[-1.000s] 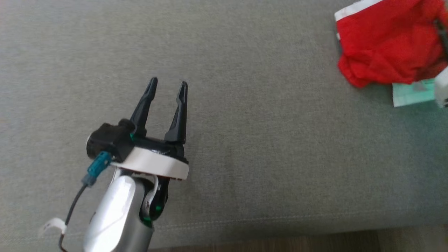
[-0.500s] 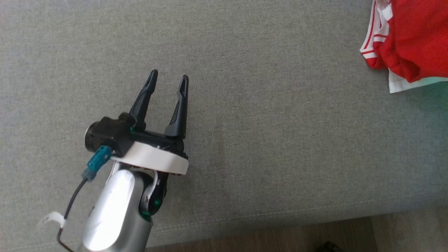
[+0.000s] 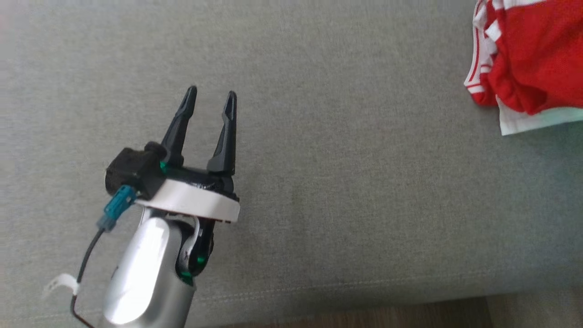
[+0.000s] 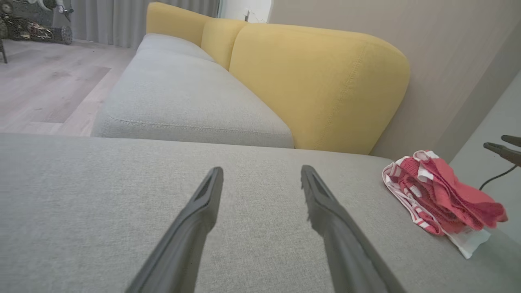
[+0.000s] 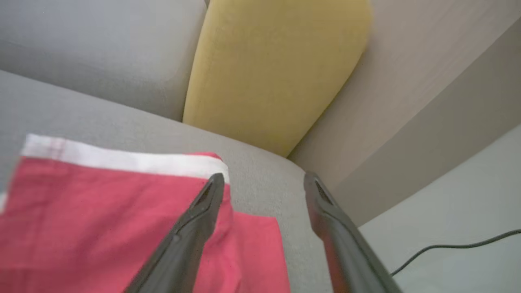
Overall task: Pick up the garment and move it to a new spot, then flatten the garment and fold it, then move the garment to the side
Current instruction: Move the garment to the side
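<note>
— Since a second ago my right fingers (image 5: 191,232) have sprung wide apart and let go of the red shorts (image 5: 101,215); nothing sits between them now.
— And the other pair?
— My left fingers (image 3: 175,130) are spread just as wide and empty. They are held over the bare grey seat cushion (image 3: 364,191), pointing away from me.
— Where do the shorts lie?
— Crumpled in a heap on that same cushion, far off to my right and well apart from my left fingers, with the white waistband and striped side seams showing. My right fingers hang over them; whether they touch the cloth I cannot tell. Beyond stands a yellow back cushion (image 4: 317,81), then a beige wall (image 5: 427,81). A thin dark cable (image 5: 447,246) lies past the cushion's edge.
</note>
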You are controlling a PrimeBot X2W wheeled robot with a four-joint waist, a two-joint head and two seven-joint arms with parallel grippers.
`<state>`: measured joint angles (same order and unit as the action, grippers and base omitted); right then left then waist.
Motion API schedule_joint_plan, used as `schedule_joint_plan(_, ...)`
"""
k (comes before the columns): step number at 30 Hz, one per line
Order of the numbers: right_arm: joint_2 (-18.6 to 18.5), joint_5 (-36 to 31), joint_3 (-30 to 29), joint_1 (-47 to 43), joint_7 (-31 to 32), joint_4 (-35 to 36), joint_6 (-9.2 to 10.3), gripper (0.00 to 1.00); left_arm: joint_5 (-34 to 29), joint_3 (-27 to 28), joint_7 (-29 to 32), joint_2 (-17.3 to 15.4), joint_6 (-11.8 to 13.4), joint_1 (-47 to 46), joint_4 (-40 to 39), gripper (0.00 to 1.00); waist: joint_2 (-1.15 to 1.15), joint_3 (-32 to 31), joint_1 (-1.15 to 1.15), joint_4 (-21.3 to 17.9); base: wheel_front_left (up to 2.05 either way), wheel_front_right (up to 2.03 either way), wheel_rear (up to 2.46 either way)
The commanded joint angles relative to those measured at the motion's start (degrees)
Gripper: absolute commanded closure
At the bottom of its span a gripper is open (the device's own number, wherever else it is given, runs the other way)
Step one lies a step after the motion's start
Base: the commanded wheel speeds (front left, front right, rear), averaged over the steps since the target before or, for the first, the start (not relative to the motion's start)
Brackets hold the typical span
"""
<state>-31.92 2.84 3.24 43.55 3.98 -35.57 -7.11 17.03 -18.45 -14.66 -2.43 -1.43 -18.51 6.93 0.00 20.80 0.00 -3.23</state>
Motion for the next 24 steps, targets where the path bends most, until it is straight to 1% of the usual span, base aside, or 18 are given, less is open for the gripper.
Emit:
schedule_joint_plan(1,0.44,-0.89,-0.79,-0.85,-0.96,3.95,-0.37,0.00,0.61,1.82,-0.34,-0.44,0.55,0.76,-1.94,0.00,0.00,-2.68,0.00,1.19,0.00,0.00,0.00)
schedule_joint_plan(6,4.82,-1.54,-1.47,-3.39,-1.32,10.63,-0.37,0.00,1.41,2.53,-0.34,-0.44,1.39,2.46,-2.38,0.00,0.00,-6.61,0.00,2.69,0.00,0.00,0.00)
schedule_joint_plan(7,4.82,-1.54,-1.47,-3.39,-1.32,10.63,-0.37,0.00,1.41,2.53,-0.34,-0.44,1.39,2.46,-2.38,0.00,0.00,-6.61,0.00,2.69,0.00,0.00,0.00)
schedule_joint_plan(12,9.21,-1.05,-0.76,-7.27,-0.87,17.05,-0.37,0.00,2.53,3.87,-0.34,-0.44,1.96,3.61,-3.14,0.00,0.00,-9.20,0.00,4.18,0.00,0.00,0.00)
schedule_joint_plan(16,12.29,-0.02,-0.19,-11.13,-1.02,21.14,-0.37,0.00,2.28,5.00,-0.34,-0.44,1.84,3.62,-3.52,0.00,0.00,-10.50,0.00,5.60,0.00,0.00,0.00)
schedule_joint_plan(20,15.75,1.22,0.13,-15.42,-2.85,24.23,-0.37,0.00,2.54,5.75,-0.34,-0.44,1.70,4.50,-3.35,0.00,0.00,-11.93,0.00,6.60,0.00,0.00,0.00)
schedule_joint_plan(24,19.39,0.97,-1.51,-20.55,-6.64,25.63,-0.37,0.00,2.59,6.33,-0.34,-0.44,2.14,6.46,-2.75,0.00,0.00,-14.41,0.00,7.52,0.00,0.00,0.00)
